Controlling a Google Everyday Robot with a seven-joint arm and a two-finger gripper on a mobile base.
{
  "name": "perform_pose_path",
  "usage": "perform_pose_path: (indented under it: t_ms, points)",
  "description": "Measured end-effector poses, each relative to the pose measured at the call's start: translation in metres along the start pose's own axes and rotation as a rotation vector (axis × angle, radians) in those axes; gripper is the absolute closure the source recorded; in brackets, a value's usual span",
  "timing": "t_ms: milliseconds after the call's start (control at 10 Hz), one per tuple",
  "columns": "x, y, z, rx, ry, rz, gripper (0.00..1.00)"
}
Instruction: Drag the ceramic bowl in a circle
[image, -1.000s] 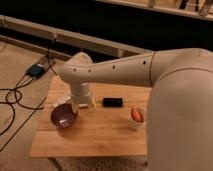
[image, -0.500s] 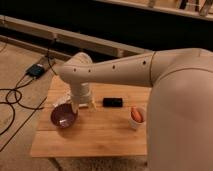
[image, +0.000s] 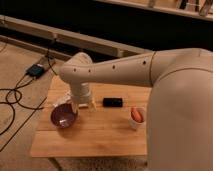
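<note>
- My gripper (image: 83, 105) hangs under the wrist at the back left of the table, and its two pale fingers (image: 93, 105) stand apart with nothing between them.
- Compared with a second ago, nothing has moved: gripper, arm and objects sit where they were.
- The round, glossy dark purple-maroon ceramic bowl (image: 64, 116) sits on the table just beside the gripper, to its front left. I cannot tell whether the nearer finger touches its rim.
- The bowl is close to the left edge of the light wooden slatted table (image: 90, 139). Bare wood lies in front of it and to its right.
- A small black rectangular object (image: 112, 102) lies near the gripper, further right.
- A small white cup holding an orange thing (image: 136, 118) stands well apart from the bowl, beside my arm.
- My large pale arm (image: 150, 75) hides the table's right side and cuts off that edge.
- Something pale just behind the bowl is too unclear to name.
- Dark cables (image: 15, 97) and a dark box (image: 36, 70) lie on the floor to the left.
</note>
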Motion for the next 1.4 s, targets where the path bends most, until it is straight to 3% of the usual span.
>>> perform_pose_path:
  t_ms: [300,400,800,1400]
  points:
    - [-0.004,0.003,0.003,-0.009,0.007,-0.008,0.35]
    - [-0.009,0.010,0.009,-0.016,0.013,-0.041,0.35]
    - [-0.036,0.042,0.029,-0.043,-0.031,-0.135,0.35]
    - [-0.062,0.055,0.089,-0.022,-0.033,-0.176,0.35]
